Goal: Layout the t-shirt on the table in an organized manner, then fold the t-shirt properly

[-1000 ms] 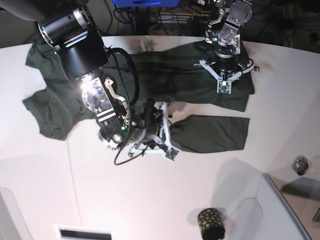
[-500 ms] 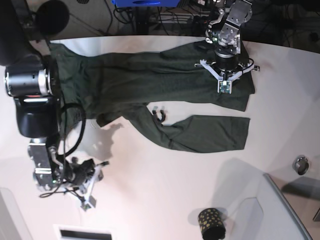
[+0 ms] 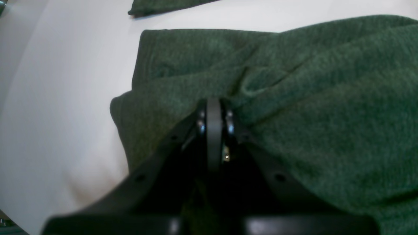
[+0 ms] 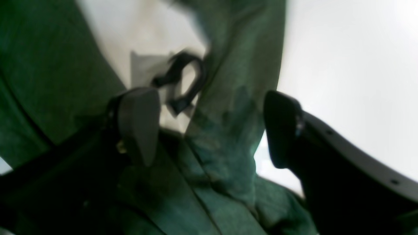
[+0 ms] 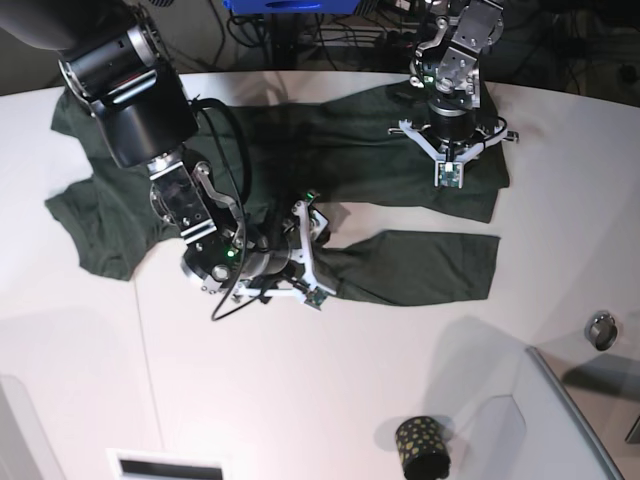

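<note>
Green t-shirt (image 5: 400,170) spread | L hand (image 3: 214,107) pinching hem | R hand (image 4: 209,127) agape

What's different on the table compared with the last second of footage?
The right end effector swung out toward the table's near-left side, then returned over the dark green jersey t-shirt, jaws now open astride a fold. The left end effector stayed shut on the shirt's far corner; the black gold-dotted cup unmoved.
</note>
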